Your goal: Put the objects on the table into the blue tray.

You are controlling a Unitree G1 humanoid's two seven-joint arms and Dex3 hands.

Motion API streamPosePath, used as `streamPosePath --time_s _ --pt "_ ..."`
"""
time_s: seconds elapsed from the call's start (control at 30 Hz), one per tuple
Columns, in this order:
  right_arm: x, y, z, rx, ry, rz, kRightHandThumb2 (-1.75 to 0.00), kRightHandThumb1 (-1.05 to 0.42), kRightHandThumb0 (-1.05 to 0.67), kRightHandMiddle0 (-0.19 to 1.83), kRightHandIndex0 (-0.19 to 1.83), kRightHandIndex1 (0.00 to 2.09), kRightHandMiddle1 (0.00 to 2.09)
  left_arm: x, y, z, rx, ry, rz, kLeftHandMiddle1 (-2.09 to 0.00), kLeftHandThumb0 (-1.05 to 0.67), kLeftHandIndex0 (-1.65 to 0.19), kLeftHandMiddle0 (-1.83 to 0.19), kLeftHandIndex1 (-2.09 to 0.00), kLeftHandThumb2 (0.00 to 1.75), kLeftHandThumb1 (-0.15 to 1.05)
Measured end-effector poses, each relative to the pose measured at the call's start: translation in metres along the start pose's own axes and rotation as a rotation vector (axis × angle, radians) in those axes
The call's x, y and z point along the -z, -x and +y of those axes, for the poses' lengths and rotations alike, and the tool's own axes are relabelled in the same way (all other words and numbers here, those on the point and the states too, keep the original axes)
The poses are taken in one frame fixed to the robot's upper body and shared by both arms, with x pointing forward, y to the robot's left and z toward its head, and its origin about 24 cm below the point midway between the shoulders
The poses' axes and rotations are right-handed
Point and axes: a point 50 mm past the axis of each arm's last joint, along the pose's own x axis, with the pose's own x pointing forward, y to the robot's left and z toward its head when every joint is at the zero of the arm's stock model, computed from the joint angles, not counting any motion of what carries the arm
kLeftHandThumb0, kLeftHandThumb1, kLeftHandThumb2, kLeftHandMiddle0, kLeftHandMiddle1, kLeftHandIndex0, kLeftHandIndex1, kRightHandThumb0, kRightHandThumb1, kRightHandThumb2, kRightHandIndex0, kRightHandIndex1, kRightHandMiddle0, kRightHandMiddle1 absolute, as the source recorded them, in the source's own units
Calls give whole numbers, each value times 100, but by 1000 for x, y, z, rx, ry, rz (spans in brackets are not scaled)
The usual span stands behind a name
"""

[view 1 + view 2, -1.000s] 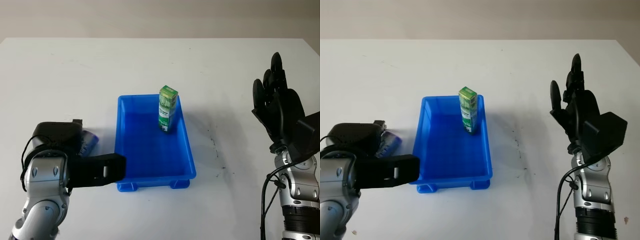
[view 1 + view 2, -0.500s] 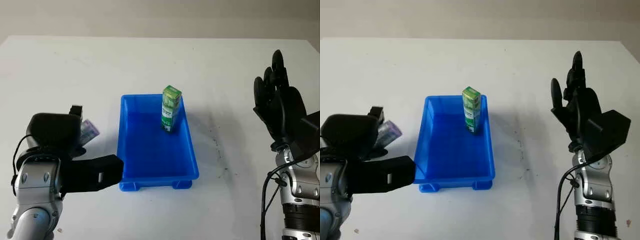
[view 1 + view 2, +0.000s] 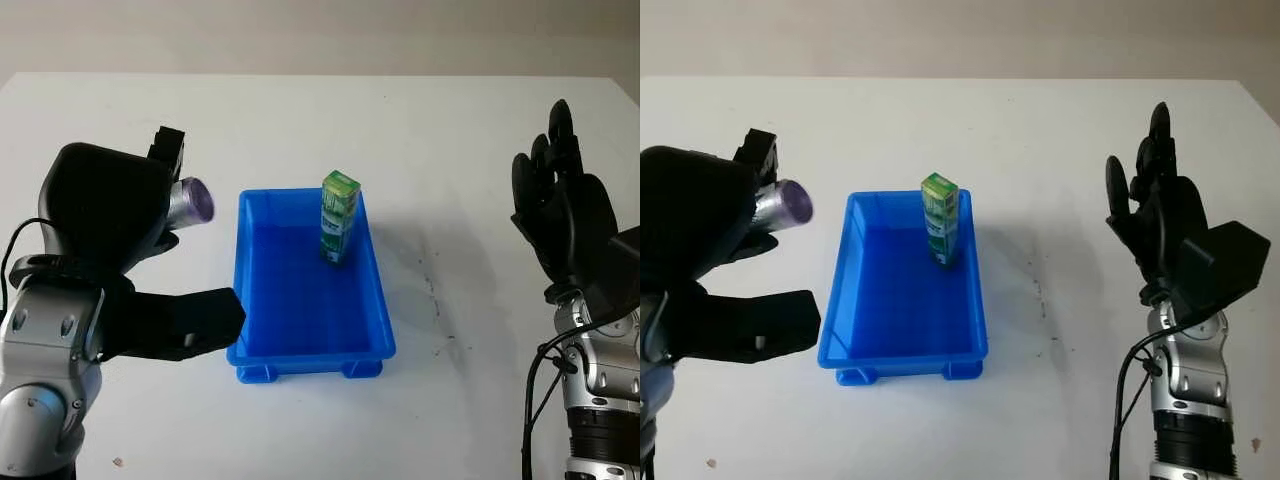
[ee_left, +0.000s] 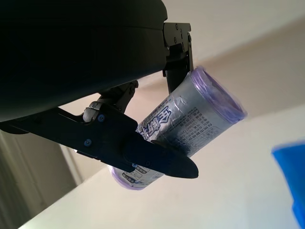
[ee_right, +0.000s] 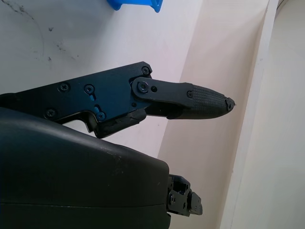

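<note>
My worry is the silver can with the purple lid (image 3: 188, 200) slipping or rolling from my left hand (image 3: 105, 215), since only curled fingers (image 4: 143, 152) pinch its side, or clipping the blue tray (image 3: 300, 345) wall on the way in. That hand holds it raised left of the tray, where a green carton (image 3: 335, 215) stands upright. My right hand (image 3: 562, 215) is open, upright, well right of the tray.

The white table (image 3: 300, 120) carries 1 thing directly: a blue tray (image 3: 305, 350), set near the middle with its long sides running away from the robot. Faint dark scuff marks (image 3: 432, 295) speckle the tabletop just right of the tray.
</note>
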Motion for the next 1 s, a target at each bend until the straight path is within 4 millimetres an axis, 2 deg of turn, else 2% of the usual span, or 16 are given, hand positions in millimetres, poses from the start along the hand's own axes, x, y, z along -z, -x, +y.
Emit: streamPosePath --time_s 0.13,0.2,0.27,0.4,0.47,0.6,0.67,0.7,0.73,0.77,0.8,0.83,0.87,0.9,0.93,1.0 --pt "0 0 0 -10 -3 -3 -50 -105 -77 -19 -19 0 0 -5 -5 29 -216 49 -53 -209 -50 -55 -99 -209 19 105" --pt "0 0 0 -11 -3 -6 -50 -105 -77 -19 -19 0 0 -11 -4 40 -296 115 -141 -209 -47 -54 -97 -209 18 105" --pt "1 0 0 -11 -3 -6 -50 -105 -76 -19 -19 0 0 -20 -2 46 -324 223 -264 -209 -41 -48 -87 -209 12 104" --pt "1 0 1 -12 1 -6 -50 -105 -77 -19 -19 0 0 -35 1 46 -306 358 -433 -209 -36 -46 -85 -209 7 102" --pt "1 0 1 -8 4 -6 -50 -105 -77 -19 -19 0 0 -40 -1 43 -287 387 -480 -209 -37 -45 -86 -209 7 104" --pt "1 0 0 -3 7 -6 -49 -105 -78 -19 -19 0 1 -47 -2 37 -248 418 -556 -209 -38 -55 -90 -209 6 104" --pt "1 1 0 0 9 -6 -49 -105 -78 -19 -19 0 0 -49 -4 34 -235 415 -581 -209 -41 -52 -87 -209 5 103" --pt "1 1 0 0 9 -6 -49 -105 -78 -19 -19 0 0 -50 -4 33 -225 407 -595 -209 -44 -44 -69 -204 5 102" --pt "1 2 0 0 9 -5 -49 -105 -78 -19 -19 0 0 -52 -5 31 -213 398 -606 -209 -46 -40 -59 -201 5 102" --pt "1 2 0 1 10 -4 -49 -105 -79 -19 -19 0 0 -52 -5 30 -184 377 -613 -183 -54 -16 -34 -166 6 103" --pt "1 2 0 1 10 -2 -48 -105 -79 -19 -19 0 0 -53 -5 28 -120 332 -622 -112 -65 -6 -11 -98 5 102" --pt "1 2 0 2 9 0 -48 -105 -79 -19 -19 0 0 -53 -6 27 -44 275 -623 -52 -70 -2 -1 -46 5 100" --pt "1 2 0 2 9 1 -48 -105 -79 -19 -19 0 0 -52 -7 25 34 219 -617 -29 -72 1 5 -26 3 96" --pt "1 2 0 3 9 3 -48 -105 -79 -19 -19 0 0 -51 -7 22 93 186 -610 -15 -74 10 12 -13 2 93" --pt "1 3 0 5 9 6 -48 -105 -79 -19 -19 0 0 -50 -7 19 135 171 -604 -6 -75 15 16 -5 2 90" --pt "2 3 0 8 11 11 -47 -105 -80 -19 -19 0 0 -50 -7 17 181 152 -605 -2 -78 18 18 -1 3 91"
